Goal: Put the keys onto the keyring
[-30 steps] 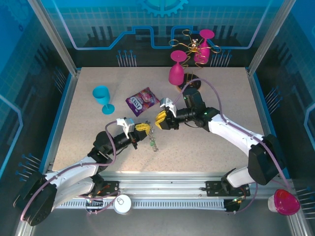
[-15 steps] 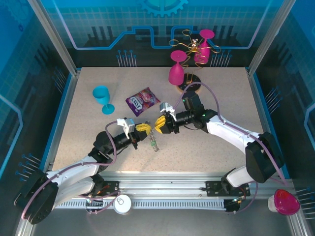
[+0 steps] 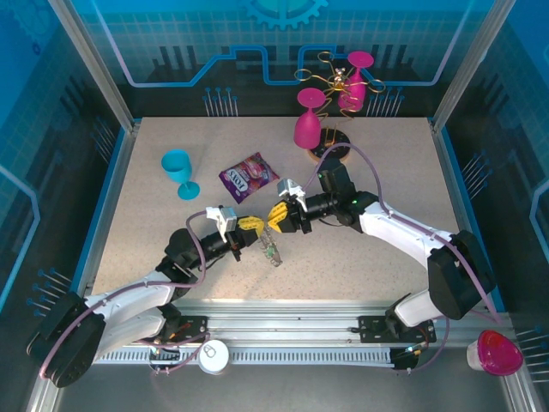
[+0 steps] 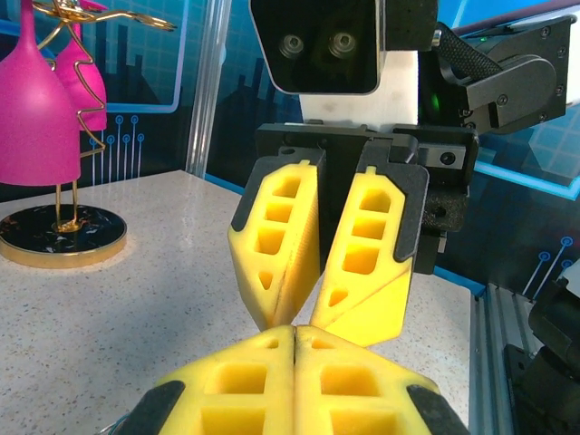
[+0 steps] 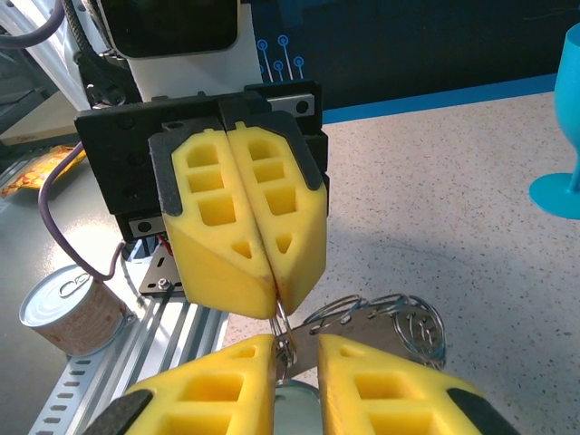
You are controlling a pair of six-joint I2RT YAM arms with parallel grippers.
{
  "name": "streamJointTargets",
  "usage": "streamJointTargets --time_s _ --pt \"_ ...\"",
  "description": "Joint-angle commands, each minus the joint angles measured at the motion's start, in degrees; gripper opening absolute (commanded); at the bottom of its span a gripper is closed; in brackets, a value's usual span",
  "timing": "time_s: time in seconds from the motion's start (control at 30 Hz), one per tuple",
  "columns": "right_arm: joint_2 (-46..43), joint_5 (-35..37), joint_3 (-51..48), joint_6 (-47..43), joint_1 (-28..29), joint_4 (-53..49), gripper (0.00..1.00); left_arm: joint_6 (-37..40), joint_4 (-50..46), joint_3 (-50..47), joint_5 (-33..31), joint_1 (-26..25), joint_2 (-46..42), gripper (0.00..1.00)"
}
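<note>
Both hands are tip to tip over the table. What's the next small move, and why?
Probably close the right hand gently. The left hand is shut on a wire of the keyring, and a flat metal piece lies in the gap between the right hand's fingers, so a grip looks ready.

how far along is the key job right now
Done: nothing I can confirm; no key is visibly threaded. In hand: the left gripper is shut on a wire of the keyring, with the right gripper tip to tip against it. To do: threading the keys; one green key sits below the grippers.
</note>
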Motion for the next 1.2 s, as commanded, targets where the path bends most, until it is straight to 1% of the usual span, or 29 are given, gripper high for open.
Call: streamJointTargets --time_s 0.0,0.37,0.4,0.53,0.67,0.7,0.73,0.77,0.9,0.97,1.07,1.17 --pt "0.82 -2.11 0.21 -0.59 0.83 1.06 0.19 0.04 5.04 0.54 1.57 0.20 0.29 0.00" --pt "1.97 -2.52 0.68 -1.38 1.51 -0.26 0.18 -0.36 6.17 0.58 1.88 0.23 0.98 0.00" --pt "1.99 -2.63 0.74 -1.38 1.58 -0.26 0.16 -0.44 6.30 0.69 2.05 0.25 1.07 0.00" --pt "2.01 -2.89 0.97 -0.70 1.59 0.43 0.00 -0.59 6.53 0.70 2.12 0.21 1.52 0.00" --pt "1.56 -3.14 1.39 0.03 1.51 0.18 0.00 -0.58 4.98 0.76 0.86 0.23 1.38 0.00" --pt "1.34 -2.33 1.83 -0.37 1.51 -1.16 0.00 -0.49 3.29 0.92 -0.39 0.24 0.83 0.01" --pt "1.12 -1.14 2.39 -1.05 1.51 -3.28 0.00 -0.21 1.07 1.23 -1.17 0.25 0.17 0.10" --pt "1.04 0.64 3.40 -1.94 1.51 -6.35 0.00 0.38 -2.40 1.79 -1.91 0.27 -1.06 0.21" --pt "0.88 7.36 7.22 -7.27 1.92 -19.08 0.00 4.13 -18.93 4.77 -3.94 0.26 -6.98 0.46" --pt "0.38 10.24 7.85 -9.23 2.48 -22.14 0.00 7.11 -27.98 7.02 -4.59 0.24 -9.53 0.49" --pt "0.53 15.76 10.21 -13.23 4.10 -27.98 0.00 11.25 -40.17 10.60 -5.40 0.27 -11.81 0.49" --pt "1.83 21.26 13.50 -16.75 5.98 -33.87 0.00 14.00 -46.51 13.48 -5.14 0.25 -11.13 0.47"
